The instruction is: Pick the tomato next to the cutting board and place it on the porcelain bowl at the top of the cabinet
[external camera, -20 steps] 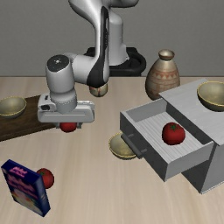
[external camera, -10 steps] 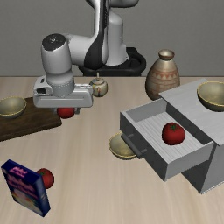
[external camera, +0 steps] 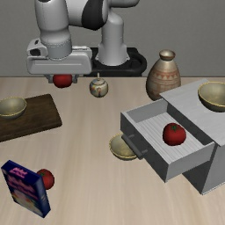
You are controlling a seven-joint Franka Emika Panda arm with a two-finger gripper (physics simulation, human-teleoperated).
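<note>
Now | tool [external camera: 61, 76] clamped on tomato [external camera: 61, 82] | small jar [external camera: 99, 87] just beside | vase [external camera: 164, 75] between it and porcelain bowl [external camera: 213, 95]

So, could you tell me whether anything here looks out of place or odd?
Nothing is spilled or damaged. The oddest thing is the drawer tomato, lying inside the open drawer, while a beige bowl sits right beside the drawer's front. The claw holds the held tomato.

bowl [external camera: 213, 96] on cabinet [external camera: 200, 119], vase [external camera: 164, 76] behind cabinet
</note>
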